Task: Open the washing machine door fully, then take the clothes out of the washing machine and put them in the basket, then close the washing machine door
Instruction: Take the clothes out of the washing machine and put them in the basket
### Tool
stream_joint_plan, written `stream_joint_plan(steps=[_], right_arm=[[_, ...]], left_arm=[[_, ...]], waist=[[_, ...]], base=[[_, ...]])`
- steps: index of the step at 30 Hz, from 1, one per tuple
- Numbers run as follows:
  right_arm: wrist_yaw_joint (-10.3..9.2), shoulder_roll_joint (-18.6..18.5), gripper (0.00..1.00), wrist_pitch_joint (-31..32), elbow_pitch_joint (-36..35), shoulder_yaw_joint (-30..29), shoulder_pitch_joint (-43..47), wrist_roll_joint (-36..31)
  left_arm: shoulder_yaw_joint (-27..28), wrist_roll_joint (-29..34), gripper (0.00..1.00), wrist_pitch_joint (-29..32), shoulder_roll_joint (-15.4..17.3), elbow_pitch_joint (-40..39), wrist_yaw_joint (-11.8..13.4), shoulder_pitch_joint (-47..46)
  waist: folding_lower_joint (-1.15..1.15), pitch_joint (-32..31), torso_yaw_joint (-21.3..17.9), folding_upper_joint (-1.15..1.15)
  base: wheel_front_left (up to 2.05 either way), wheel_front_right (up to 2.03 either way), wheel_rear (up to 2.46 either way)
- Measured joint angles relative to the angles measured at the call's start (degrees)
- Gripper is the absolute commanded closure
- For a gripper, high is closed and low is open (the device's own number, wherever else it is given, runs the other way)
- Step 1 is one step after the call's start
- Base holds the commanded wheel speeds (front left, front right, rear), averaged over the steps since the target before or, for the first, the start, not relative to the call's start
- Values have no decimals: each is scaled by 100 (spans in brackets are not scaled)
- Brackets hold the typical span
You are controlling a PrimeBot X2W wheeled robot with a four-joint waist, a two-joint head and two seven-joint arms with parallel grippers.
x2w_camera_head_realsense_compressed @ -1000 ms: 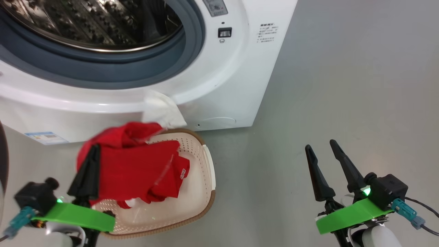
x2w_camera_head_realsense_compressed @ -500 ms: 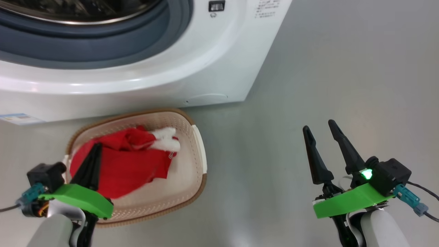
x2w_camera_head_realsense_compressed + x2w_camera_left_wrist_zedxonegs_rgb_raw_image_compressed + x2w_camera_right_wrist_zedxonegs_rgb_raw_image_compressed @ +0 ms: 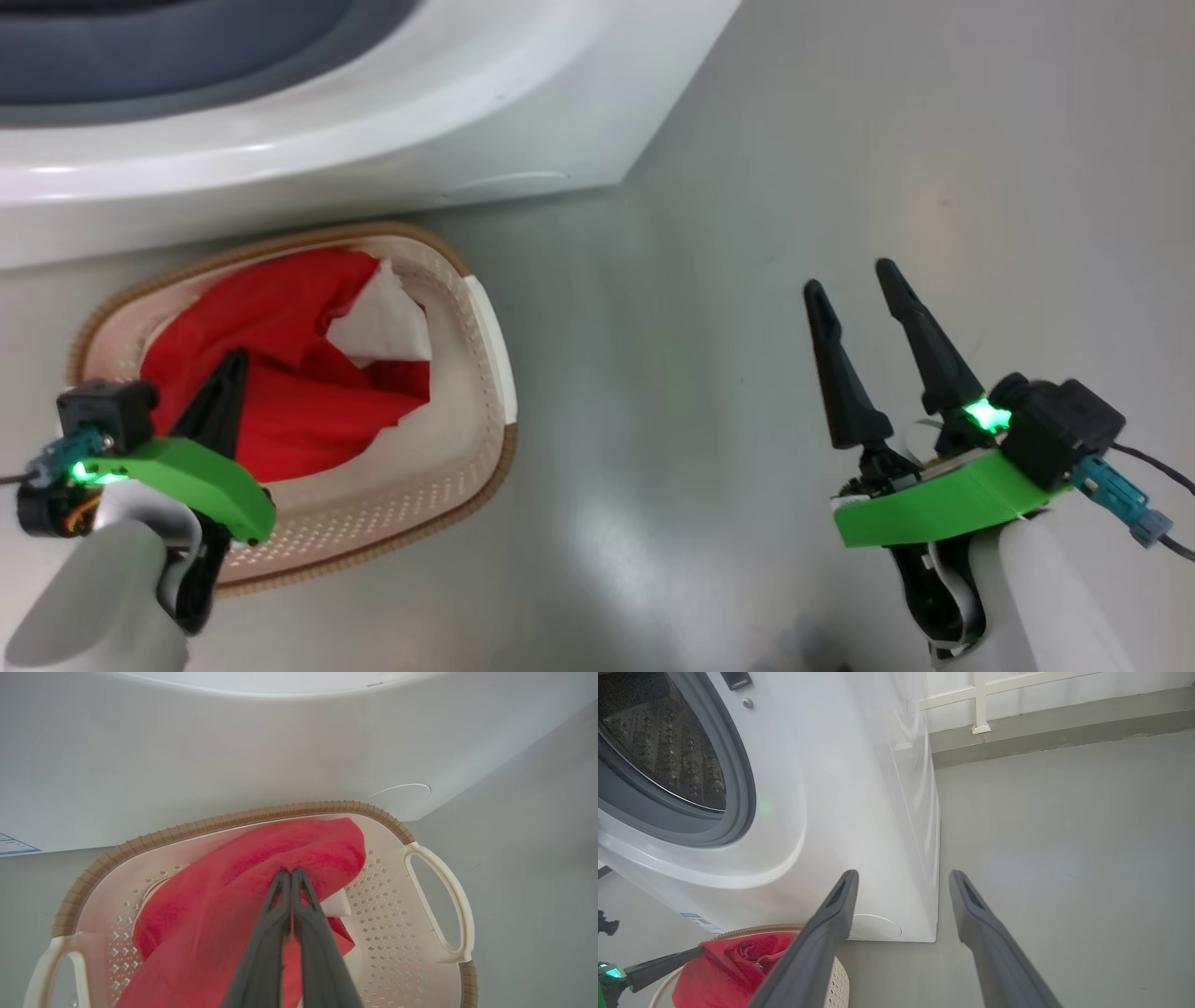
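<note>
clothes [image 3: 271, 317] in the basket [image 3: 425, 476], basket just before the washing machine [image 3: 373, 121]

The washer [image 3: 420, 112] blocks the far side, just behind the basket [image 3: 490, 327]. Clothes [image 3: 261, 317] heap over the basket's left and middle, with the left gripper [image 3: 231, 364] clamped on them; the basket's right end lies bare. Wide floor [image 3: 672, 373] lies open between basket and right gripper [image 3: 848, 275], its fingers spread.

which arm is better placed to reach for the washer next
Probably the right. The right gripper is open and empty, facing the washer. The left gripper is shut on the red clothes in the basket.
</note>
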Motion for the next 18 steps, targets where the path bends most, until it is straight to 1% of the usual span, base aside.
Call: stream_joint_plan(steps=[8,15,18], right_arm=[[0,-1,0,0,-107,344,-190,47],[0,-3,0,0,-158,404,-189,47],[0,-3,0,0,-163,400,-189,47]], left_arm=[[-681,-339,100,0,246,595,0,-377],[-1258,-834,100,0,390,867,0,-705],[-1396,-1006,100,0,431,917,0,-801]], waist=[[0,455,-275,0],[0,786,-501,0],[0,847,-531,0]], base=[[0,0,0],[0,0,0],[0,0,0]])
